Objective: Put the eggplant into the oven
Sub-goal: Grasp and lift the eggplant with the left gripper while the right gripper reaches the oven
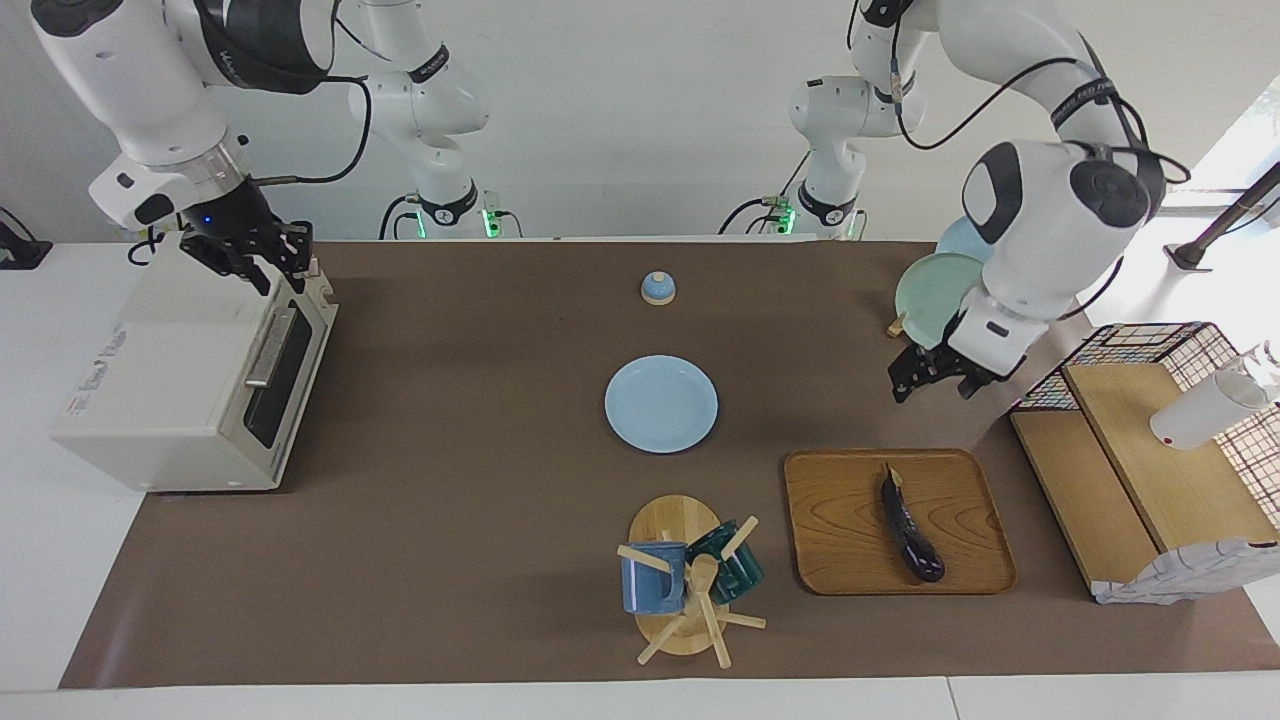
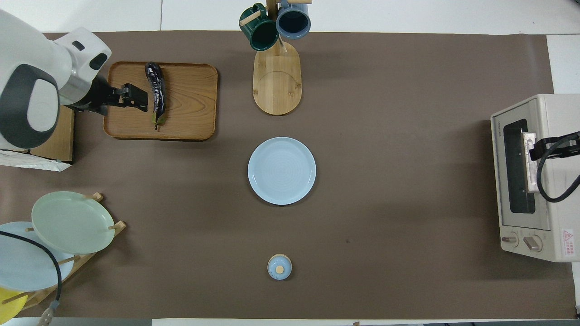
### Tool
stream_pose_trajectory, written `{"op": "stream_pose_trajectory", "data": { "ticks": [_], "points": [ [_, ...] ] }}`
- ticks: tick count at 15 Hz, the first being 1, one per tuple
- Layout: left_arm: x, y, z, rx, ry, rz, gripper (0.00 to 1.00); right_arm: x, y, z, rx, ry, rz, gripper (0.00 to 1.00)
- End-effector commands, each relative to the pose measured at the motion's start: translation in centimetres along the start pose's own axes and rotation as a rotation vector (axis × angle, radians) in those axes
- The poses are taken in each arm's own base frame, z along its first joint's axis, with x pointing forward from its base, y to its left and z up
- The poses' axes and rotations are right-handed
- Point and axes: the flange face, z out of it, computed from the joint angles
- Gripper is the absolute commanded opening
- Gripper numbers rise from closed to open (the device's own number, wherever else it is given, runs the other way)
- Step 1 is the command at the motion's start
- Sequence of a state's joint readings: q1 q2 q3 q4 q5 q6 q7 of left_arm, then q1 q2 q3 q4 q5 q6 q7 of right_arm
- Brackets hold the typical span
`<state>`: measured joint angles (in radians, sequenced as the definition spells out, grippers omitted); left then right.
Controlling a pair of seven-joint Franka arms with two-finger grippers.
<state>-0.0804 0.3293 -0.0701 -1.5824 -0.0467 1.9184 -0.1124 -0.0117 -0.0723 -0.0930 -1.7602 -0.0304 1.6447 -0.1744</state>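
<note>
Toward the right arm's end of the table (image 1: 450, 560), find the oven (image 1: 190, 390), door up and shut, glass front turned to the middle of the table so a reach from there goes straight in. Note the right claw (image 1: 262, 262) at the upper end of the bar handle (image 1: 270, 347), most likely set there to pull the door down. Cannot tell whether gripping the bar or only beside it. Judge this the step in hand: no way in past a shut door.

Moving on along the middle, pass a small blue bell (image 1: 657, 288), a pale blue plate (image 1: 660, 403) and a mug stand (image 1: 685, 580), all apart from both claws and no part of the job.

Next, toward the left arm's end, see the wooden tray (image 1: 840, 520), and on it the eggplant (image 1: 910, 525), lying flat, stem tip pointing toward the robots, untouched.

Lastly, the left claw (image 1: 935, 378): up in the air about over the tray's edge, spread open, holding nothing. Probably poised there for a drop onto the slim body, across its width. Expect a slippery, glossy skin, so aim mid-length.
</note>
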Motion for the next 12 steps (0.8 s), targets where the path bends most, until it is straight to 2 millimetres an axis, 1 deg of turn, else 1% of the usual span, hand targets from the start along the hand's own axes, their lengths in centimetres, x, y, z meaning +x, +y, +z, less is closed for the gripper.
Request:
{"op": "stream_pose_trajectory", "data": {
  "ticks": [1,2,3,4,5,6,8,10,12],
  "points": [
    [3.1,-0.4,5.2,-0.015,0.016,0.031,1.00,-1.1,0.8,2.4,-0.124,0.048,-0.059,0.00],
    [3.9,-0.4,7.5,-0.023,0.026,0.036,1.00,-1.1,1.2,3.1,-0.199,0.043,-0.088,0.00],
    [4.9,-0.1,9.3,-0.027,0.051,0.042,1.00,-0.8,1.4,4.0,-0.219,0.025,-0.113,0.00],
    [5.4,0.0,10.7,-0.025,0.072,0.051,1.00,-0.4,2.0,5.0,-0.221,0.014,-0.109,0.00],
    [5.7,0.1,11.3,-0.024,0.098,0.069,1.00,0.1,2.1,5.9,-0.221,0.009,-0.107,0.00],
    [5.7,0.1,11.5,-0.022,0.106,0.094,1.00,0.6,2.2,6.7,-0.220,0.003,-0.109,0.00],
    [5.6,0.4,11.7,-0.021,0.106,0.133,1.00,1.2,2.3,7.8,-0.219,-0.005,-0.112,0.00],
    [5.3,0.6,12.5,-0.010,0.099,0.167,1.00,1.6,2.5,8.8,-0.235,-0.023,-0.129,0.00],
    [5.0,0.6,12.9,0.018,0.089,0.197,0.99,2.0,3.1,9.6,-0.242,-0.021,-0.122,0.00]
  ]
}}
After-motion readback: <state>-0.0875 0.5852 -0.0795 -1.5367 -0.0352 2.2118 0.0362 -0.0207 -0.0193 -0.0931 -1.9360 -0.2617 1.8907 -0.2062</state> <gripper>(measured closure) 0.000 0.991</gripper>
